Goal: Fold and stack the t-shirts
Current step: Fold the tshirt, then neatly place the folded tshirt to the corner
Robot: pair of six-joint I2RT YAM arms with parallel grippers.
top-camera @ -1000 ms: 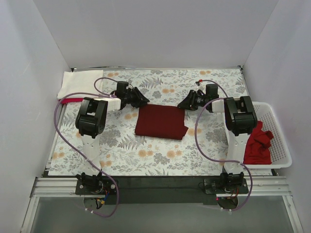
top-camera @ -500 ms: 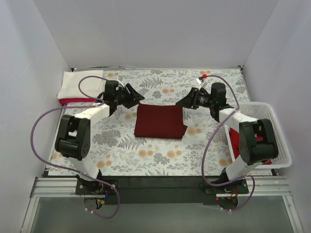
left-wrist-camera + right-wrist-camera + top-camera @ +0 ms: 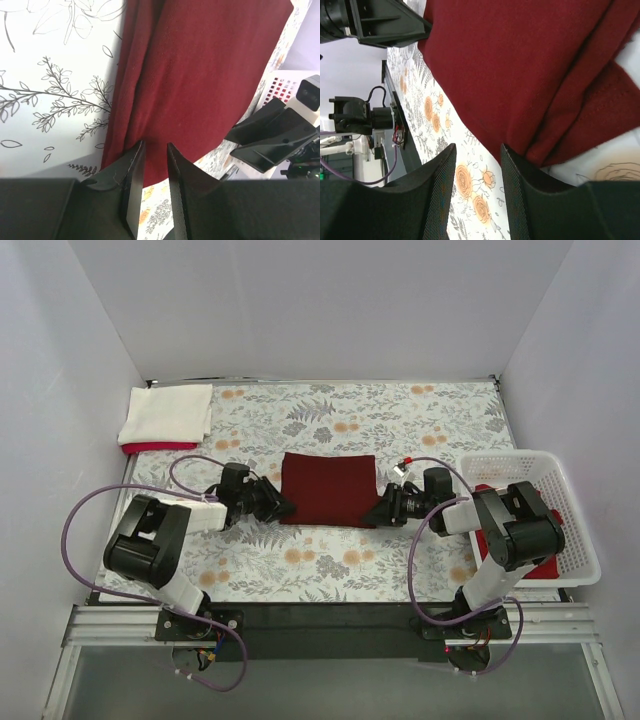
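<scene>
A folded dark maroon t-shirt [image 3: 328,488] lies flat on the floral cloth at the table's middle. My left gripper [image 3: 283,508] is low at its near left corner. In the left wrist view the left gripper [image 3: 156,147] is open by a narrow gap, with the maroon shirt [image 3: 200,75] just past its tips. My right gripper [image 3: 372,515] is low at the near right corner. In the right wrist view the right gripper [image 3: 477,150] is open wider and empty, beside the shirt's folded edge [image 3: 530,65]. A cream-white folded shirt [image 3: 167,412] lies on a red one [image 3: 150,447] at the far left.
A white lattice basket [image 3: 510,456] stands at the right edge with a red shirt [image 3: 547,567] in it, partly behind my right arm. White walls close in the table on three sides. Purple cables loop off both arms.
Both grippers have come from the shirt's far side to its near corners and are low to the cloth. The maroon shirt has stayed about where it was.
</scene>
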